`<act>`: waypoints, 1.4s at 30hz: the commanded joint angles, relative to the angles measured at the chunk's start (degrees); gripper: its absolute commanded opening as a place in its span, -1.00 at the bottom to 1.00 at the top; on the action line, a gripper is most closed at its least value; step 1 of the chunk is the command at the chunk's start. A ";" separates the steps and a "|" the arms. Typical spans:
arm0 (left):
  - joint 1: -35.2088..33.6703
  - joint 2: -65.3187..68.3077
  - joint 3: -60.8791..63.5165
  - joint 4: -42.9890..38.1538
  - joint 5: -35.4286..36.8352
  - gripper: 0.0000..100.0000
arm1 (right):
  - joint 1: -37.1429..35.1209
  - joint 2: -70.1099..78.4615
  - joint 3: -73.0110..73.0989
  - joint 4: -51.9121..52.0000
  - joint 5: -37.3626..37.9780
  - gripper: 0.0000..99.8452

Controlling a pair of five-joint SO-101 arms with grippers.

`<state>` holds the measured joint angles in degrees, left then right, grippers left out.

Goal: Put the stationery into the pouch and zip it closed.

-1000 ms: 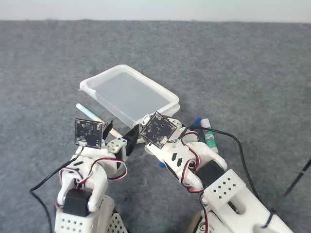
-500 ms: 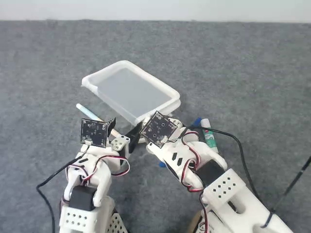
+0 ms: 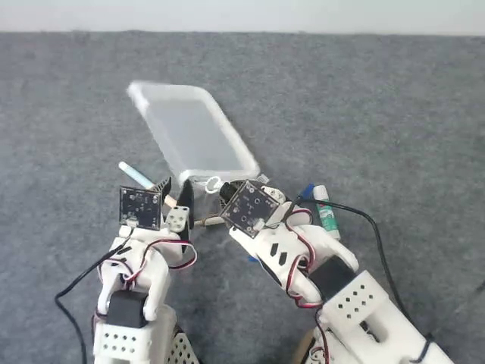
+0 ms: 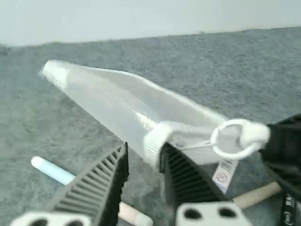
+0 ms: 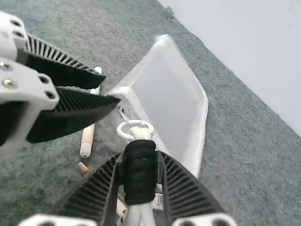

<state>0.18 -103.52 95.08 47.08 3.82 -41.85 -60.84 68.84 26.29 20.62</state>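
We see the pouch (image 3: 193,133) with its near end up off the surface (image 3: 394,114). Its long side runs away from us toward the far left corner. Our left claw (image 4: 143,150) is still closing at the near corner of the pouch. Our right claw (image 5: 138,159) is just beside it, closed on the black zip pull (image 5: 138,176), with the white ring (image 5: 135,127) in front. So the zip end sits right at both claws. We think the pull must slide along the near short side, away from the left claw, while the left claw holds firm. The blue-capped pen (image 3: 136,174) and the green marker (image 3: 326,214) lie outside the pouch. A small white tag (image 4: 221,175) hangs on the pouch, but its print is too small to read.
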 commanded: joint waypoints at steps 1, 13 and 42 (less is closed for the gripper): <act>-2.37 -1.32 -0.40 -1.05 -0.62 -0.94 | 0.92 -3.56 -0.70 -0.04 0.00 -0.99; -6.15 -1.32 -4.00 4.22 -0.35 -0.98 | 1.98 -0.57 -1.23 0.92 0.53 -0.99; -15.30 -1.32 -9.98 12.66 -0.70 -0.98 | 16.40 -1.19 -8.35 9.80 -3.25 -0.99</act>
<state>-12.75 -103.52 88.57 58.42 3.56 -29.36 -61.01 65.58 35.60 19.56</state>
